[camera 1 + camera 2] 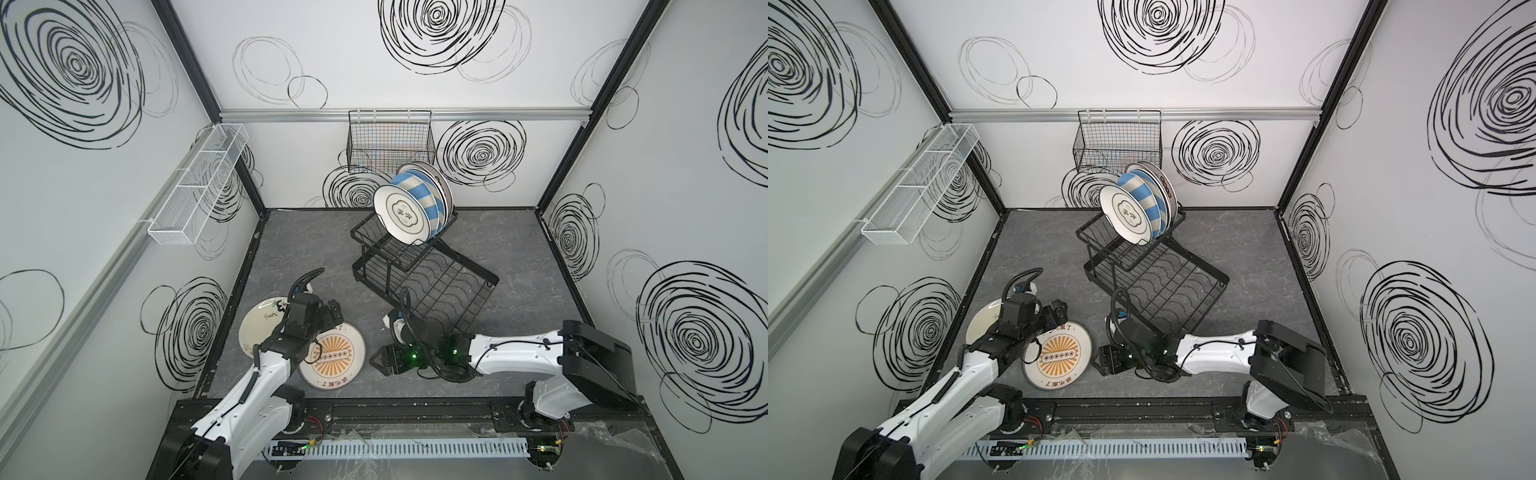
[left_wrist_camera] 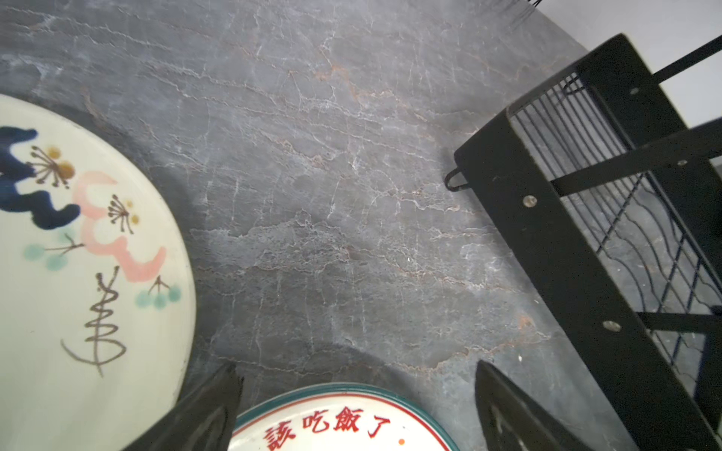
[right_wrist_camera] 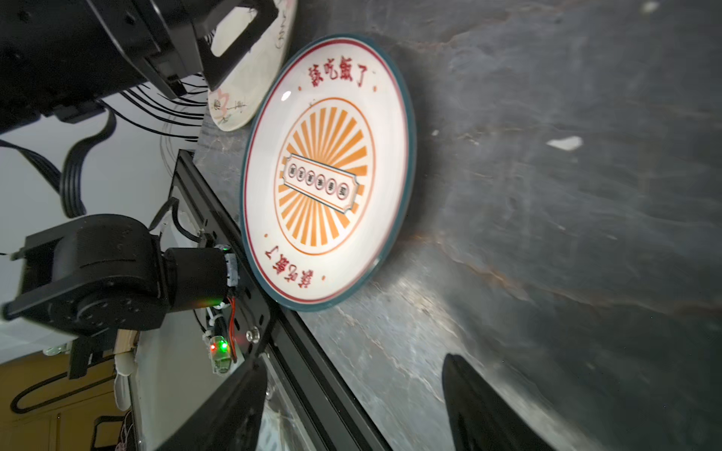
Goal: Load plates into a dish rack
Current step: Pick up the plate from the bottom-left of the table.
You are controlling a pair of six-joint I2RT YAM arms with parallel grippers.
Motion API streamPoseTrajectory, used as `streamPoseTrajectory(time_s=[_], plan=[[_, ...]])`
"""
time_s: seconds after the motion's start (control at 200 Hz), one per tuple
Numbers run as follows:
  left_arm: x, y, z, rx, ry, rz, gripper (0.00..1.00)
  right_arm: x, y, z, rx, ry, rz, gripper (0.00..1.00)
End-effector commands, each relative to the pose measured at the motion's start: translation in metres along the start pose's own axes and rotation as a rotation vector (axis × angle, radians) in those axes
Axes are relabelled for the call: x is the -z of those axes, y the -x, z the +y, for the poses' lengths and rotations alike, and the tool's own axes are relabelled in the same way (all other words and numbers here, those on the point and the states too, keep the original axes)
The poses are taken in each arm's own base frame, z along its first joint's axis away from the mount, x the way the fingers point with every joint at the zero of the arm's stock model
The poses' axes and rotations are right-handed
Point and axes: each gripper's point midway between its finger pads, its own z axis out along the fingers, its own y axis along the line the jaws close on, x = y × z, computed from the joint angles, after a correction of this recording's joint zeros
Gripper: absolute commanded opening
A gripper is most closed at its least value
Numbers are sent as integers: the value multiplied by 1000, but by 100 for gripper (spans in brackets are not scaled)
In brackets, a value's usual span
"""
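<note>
The black wire dish rack (image 1: 465,262) (image 1: 1200,266) stands mid-floor with several plates upright in its raised basket, a white emblem plate (image 1: 401,216) in front of a blue-striped one (image 1: 419,195). Two plates lie flat at front left: an orange sunburst plate (image 1: 332,357) (image 1: 1059,355) (image 3: 324,172) and a cream plate with script (image 1: 262,328) (image 2: 78,273). My left gripper (image 1: 334,316) (image 2: 357,365) hovers open over the sunburst plate's far rim (image 2: 344,421). My right gripper (image 1: 380,361) (image 3: 353,361) is open, low beside that plate's right edge, holding nothing.
A black fine-mesh basket (image 1: 390,141) hangs on the back wall and a white mesh tray (image 1: 199,183) on the left wall. The black front rail (image 1: 395,409) runs close in front of the sunburst plate. The rack's lower tray corner (image 2: 547,234) lies right of my left gripper.
</note>
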Motion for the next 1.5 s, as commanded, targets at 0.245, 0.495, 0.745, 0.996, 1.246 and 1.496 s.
streamPoseTrajectory(time_s=[0.245, 0.495, 0.745, 0.996, 1.246, 1.496], plan=[[11, 18, -19, 56, -94, -65, 96, -39, 6, -1, -75, 5, -11, 69], [13, 17, -23, 29, -115, -48, 96, -53, 10, -3, -92, 25, -9, 67], [9, 15, -30, 31, -152, -32, 96, -65, 11, -20, -148, 14, -5, 61], [7, 16, -36, 42, -180, -28, 96, -72, 7, -44, -205, -14, 8, 52], [8, 20, -43, 46, -205, -27, 96, -80, 3, -60, -264, -20, 42, 45], [9, 24, -53, 46, -241, -29, 96, -83, 4, -77, -333, -15, 38, 33]])
